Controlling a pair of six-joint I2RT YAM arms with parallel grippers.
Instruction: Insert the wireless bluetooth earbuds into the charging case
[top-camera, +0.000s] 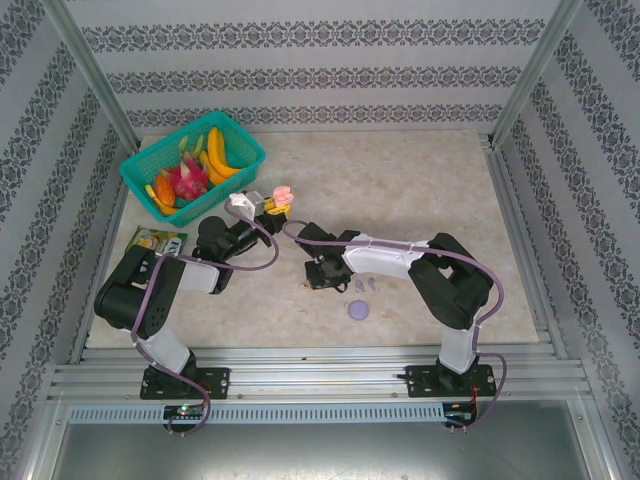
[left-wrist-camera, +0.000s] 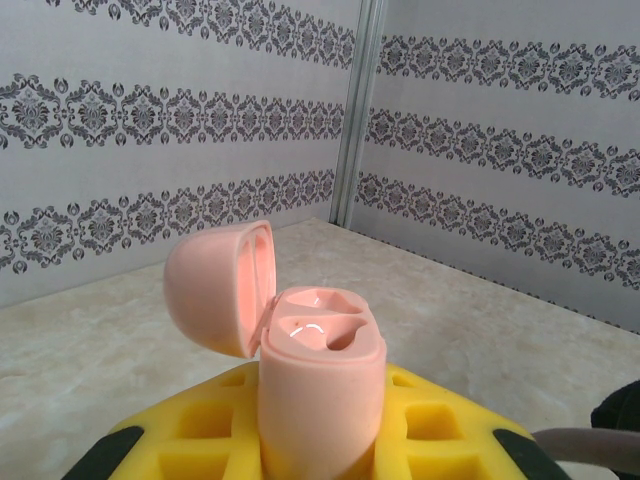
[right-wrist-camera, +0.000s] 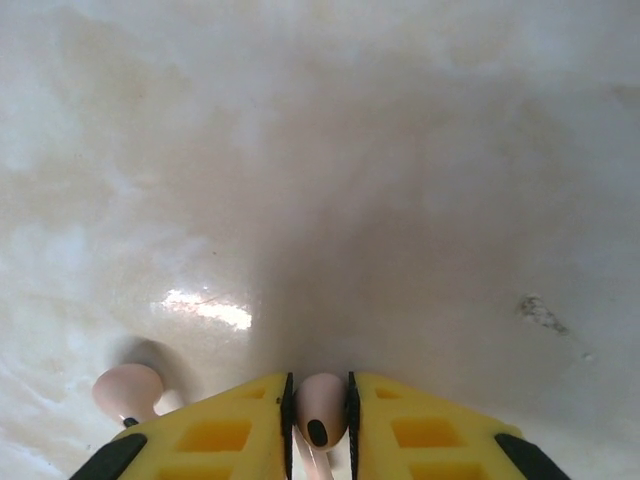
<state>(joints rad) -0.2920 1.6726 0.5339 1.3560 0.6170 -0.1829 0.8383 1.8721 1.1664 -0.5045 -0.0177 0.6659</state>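
Earbuds first: our right gripper (right-wrist-camera: 320, 380) is partly open around one pale pink stemmed plastic earbud (right-wrist-camera: 322, 412), bottom centre of its view; we see a second pink earbud (right-wrist-camera: 128, 390) lying on the beige marbled table (right-wrist-camera: 400, 200) at lower left. Our left gripper (left-wrist-camera: 320, 410) is clamped on the round pink plastic charging case (left-wrist-camera: 322, 350), lid open leftward. From above, two lilac earbuds (top-camera: 358, 287) lie just right of centre.

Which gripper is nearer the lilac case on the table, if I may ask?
Right: the right gripper is down just beyond the lilac case; the left gripper holds the pink case farther off.
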